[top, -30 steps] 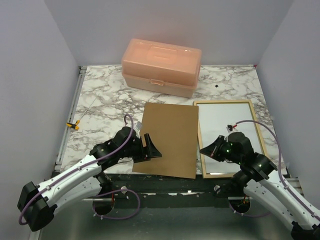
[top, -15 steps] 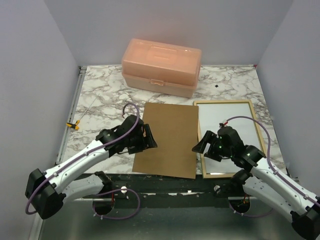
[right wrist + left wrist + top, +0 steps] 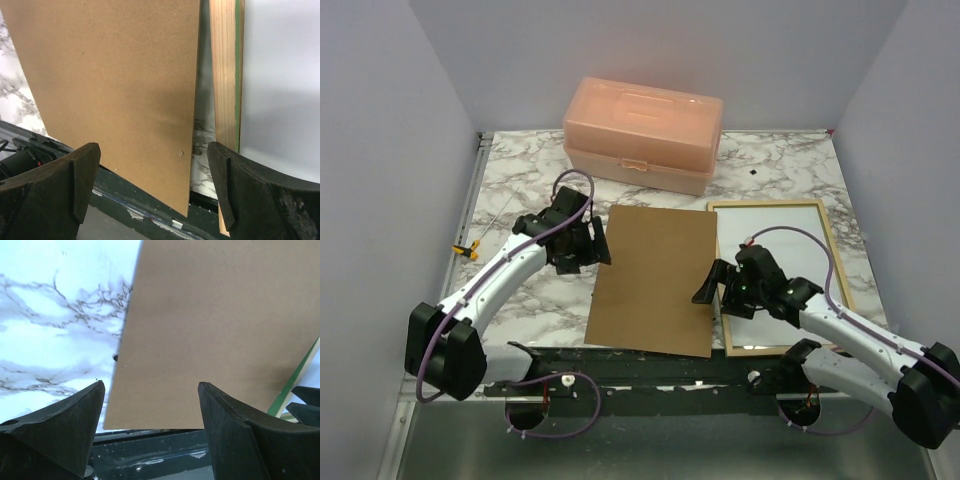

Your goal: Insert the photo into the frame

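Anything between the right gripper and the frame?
Nothing visible. The right gripper is open over the gap between the brown board and the frame. The board lies beside the frame's left rail, not over it.

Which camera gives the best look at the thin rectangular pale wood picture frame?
The top external view: nearly the whole frame shows, beside the flat brown board. The right wrist view shows the frame as one green-edged wooden rail; the left wrist view, the frame as a green sliver.
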Action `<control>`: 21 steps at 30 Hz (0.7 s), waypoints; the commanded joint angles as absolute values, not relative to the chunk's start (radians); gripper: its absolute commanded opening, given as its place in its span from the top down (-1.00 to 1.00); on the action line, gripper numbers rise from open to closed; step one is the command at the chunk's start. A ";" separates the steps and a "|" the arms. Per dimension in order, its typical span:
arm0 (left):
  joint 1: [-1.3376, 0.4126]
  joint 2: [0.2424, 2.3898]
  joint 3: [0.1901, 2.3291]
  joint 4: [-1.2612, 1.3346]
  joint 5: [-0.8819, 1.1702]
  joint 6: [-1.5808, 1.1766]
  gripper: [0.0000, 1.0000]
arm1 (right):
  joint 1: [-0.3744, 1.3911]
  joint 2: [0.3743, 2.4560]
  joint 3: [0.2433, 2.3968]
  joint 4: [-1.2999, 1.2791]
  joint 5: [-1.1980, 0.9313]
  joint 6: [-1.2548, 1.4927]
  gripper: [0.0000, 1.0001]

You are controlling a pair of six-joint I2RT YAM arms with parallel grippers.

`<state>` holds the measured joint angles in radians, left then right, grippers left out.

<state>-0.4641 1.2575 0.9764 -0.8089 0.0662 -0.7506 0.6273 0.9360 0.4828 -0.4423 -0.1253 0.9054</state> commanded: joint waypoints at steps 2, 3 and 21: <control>-0.421 1.380 1.114 -0.906 0.108 -0.583 -0.52 | 0.633 1.009 0.457 -0.323 -0.129 0.865 -0.94; -0.420 1.392 1.125 -0.912 0.115 -0.576 -0.52 | 0.633 1.027 0.457 -0.306 -0.129 0.860 -0.94; -0.433 1.538 0.940 -0.718 0.183 -0.653 -0.48 | 0.633 1.218 0.440 -0.168 -0.113 0.869 -0.96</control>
<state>-0.4274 1.4586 0.9947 -0.7837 0.1936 -0.6121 0.6331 1.1843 0.4843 -0.2043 -0.1471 0.8646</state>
